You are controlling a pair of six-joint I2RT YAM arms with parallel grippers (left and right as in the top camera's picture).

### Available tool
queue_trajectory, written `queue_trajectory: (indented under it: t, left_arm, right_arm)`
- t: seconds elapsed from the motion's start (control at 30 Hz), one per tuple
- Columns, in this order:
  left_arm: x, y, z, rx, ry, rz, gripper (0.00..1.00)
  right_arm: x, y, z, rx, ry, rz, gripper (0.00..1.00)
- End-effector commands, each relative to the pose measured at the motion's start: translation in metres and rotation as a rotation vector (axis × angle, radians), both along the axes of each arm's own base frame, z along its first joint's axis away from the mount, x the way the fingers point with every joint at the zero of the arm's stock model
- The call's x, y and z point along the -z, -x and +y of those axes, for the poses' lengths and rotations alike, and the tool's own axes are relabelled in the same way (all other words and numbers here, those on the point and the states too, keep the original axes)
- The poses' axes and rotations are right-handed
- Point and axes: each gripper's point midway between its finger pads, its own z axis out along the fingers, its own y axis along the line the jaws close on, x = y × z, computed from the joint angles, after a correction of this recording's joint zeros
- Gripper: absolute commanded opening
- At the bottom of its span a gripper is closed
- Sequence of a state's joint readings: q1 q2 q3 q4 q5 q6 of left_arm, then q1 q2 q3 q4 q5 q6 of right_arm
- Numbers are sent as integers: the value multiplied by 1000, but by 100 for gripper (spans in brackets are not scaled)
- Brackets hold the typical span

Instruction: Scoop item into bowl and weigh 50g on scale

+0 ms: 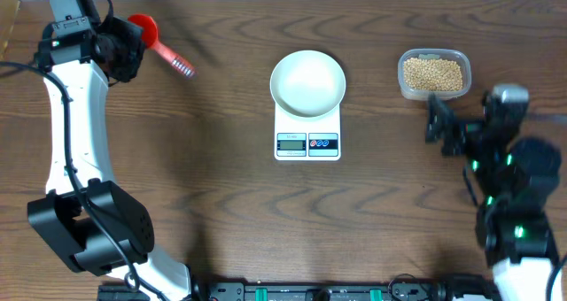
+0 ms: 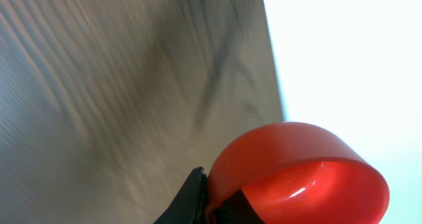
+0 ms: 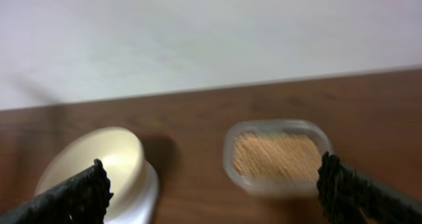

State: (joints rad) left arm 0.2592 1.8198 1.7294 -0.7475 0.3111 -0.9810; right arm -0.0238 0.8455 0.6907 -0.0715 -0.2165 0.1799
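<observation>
Robot's left hand (image 1: 128,42) clenches a red scoop (image 1: 142,27); right hand (image 1: 441,122) gapes near the beans (image 1: 433,73).
Beans fill a clear tub (image 1: 401,78); bowl (image 1: 307,82) sits on the scale (image 1: 307,143), display unreadable; the left grip itself is largely hidden.

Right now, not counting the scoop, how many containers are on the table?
2. A white bowl sits empty on the scale at centre; a clear tub of beans stands to its right, just ahead of the right tool. None looks hidden.
</observation>
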Motion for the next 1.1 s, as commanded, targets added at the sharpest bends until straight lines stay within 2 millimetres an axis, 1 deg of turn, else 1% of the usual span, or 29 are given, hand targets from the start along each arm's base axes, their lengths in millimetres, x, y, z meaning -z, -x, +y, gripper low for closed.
queue_trajectory:
  t: [0.0,0.1,0.23,0.3,0.43,0.57,0.63,0.73,0.8,0.9,0.97,1.07]
  left_arm:
    - [-23,-2,-28,-135,341,-10,7]
    - [-28,-2,-41,-121,436,-1,7]
    - [-31,-1,-48,-136,504,12,7]
    - [-33,0,-53,-127,539,16,7]
    - [-40,2,-67,-107,635,36,7]
    - [-42,2,-79,-106,680,54,7]
    - [-43,1,-85,-97,682,56,7]
    - [-43,1,-100,-70,682,66,7]
    - [-42,1,-109,-54,675,73,8]
    - [-39,2,-121,-42,656,86,7]
    - [-36,3,-132,-30,638,98,7]
    - [-29,4,-148,-23,590,118,7]
  right_arm:
    - [-40,-22,34,-205,-80,-18,99]
    - [-65,-46,49,-312,-172,-1,99]
    - [-92,-74,71,-468,-288,36,99]
    - [-101,-86,83,-553,-353,69,99]
    - [-108,-108,113,-770,-482,176,99]
    - [-103,-128,137,-893,-549,258,99]
    - [-98,-138,152,-931,-566,289,99]
    - [-85,-146,176,-969,-567,313,99]
    - [-74,-154,188,-947,-564,320,99]
    - [-59,-163,197,-912,-567,342,99]
    - [-51,-172,198,-871,-566,346,99]
    - [-38,-165,203,-872,-592,428,99]
